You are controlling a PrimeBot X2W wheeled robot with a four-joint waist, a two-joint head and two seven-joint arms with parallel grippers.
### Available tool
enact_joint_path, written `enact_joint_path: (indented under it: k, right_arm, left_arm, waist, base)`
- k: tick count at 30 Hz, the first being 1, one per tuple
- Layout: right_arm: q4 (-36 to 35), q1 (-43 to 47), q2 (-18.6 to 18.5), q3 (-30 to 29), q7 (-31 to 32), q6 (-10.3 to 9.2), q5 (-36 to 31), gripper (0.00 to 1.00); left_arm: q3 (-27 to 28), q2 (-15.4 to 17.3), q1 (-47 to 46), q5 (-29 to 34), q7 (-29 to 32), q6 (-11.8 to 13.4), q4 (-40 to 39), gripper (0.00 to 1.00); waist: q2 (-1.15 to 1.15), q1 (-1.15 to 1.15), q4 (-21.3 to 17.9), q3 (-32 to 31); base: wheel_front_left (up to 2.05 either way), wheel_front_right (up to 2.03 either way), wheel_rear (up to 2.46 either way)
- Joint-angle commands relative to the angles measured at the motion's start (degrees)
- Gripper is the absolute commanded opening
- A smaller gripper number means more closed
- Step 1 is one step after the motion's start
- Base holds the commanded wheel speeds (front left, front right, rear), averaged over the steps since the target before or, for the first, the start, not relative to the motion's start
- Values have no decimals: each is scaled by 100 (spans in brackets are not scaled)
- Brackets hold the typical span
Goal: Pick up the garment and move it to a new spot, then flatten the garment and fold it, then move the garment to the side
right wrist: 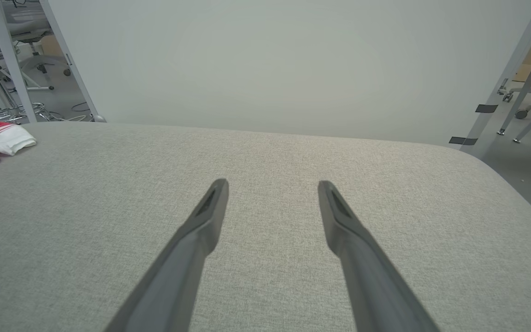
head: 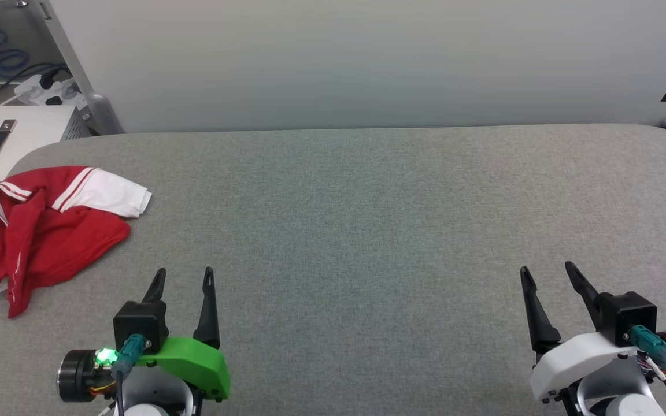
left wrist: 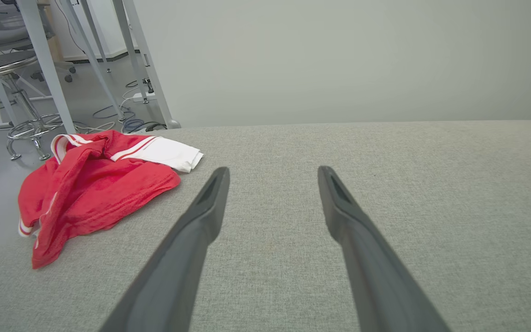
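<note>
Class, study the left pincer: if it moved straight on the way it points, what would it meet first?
Probably nothing nearby: the left pincer points across the bare table towards the pale wall behind it; the red shirt lies off to its left, clear of that line.

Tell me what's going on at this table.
Nothing is being handled yet. A two-armed robot faces a grey padded table. A red and white shirt lies crumpled near the table's left edge, not touched by either arm. The left gripper and the right gripper are both open and empty, held over the near side of the table. The left one is closer to the shirt.
</note>
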Motion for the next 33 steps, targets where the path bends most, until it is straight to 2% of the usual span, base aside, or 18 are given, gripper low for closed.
enact_joint_path:
  k: [1, 33]
  right_arm:
    - [8, -25, 2, -10, -67, -1, 76, 100]
    - [-235, -63, 5, -6, -440, -3, 498, 100]
  left_arm:
    - [-18, -5, -16, -63, -58, -24, 39, 100]
    - [-117, -13, -58, -363, -437, -131, 37, 100]
  waist:
    - [0, 0, 1, 0]
    - [0, 0, 15, 59]
  base:
    - [0, 0, 0]
    - [0, 0, 0]
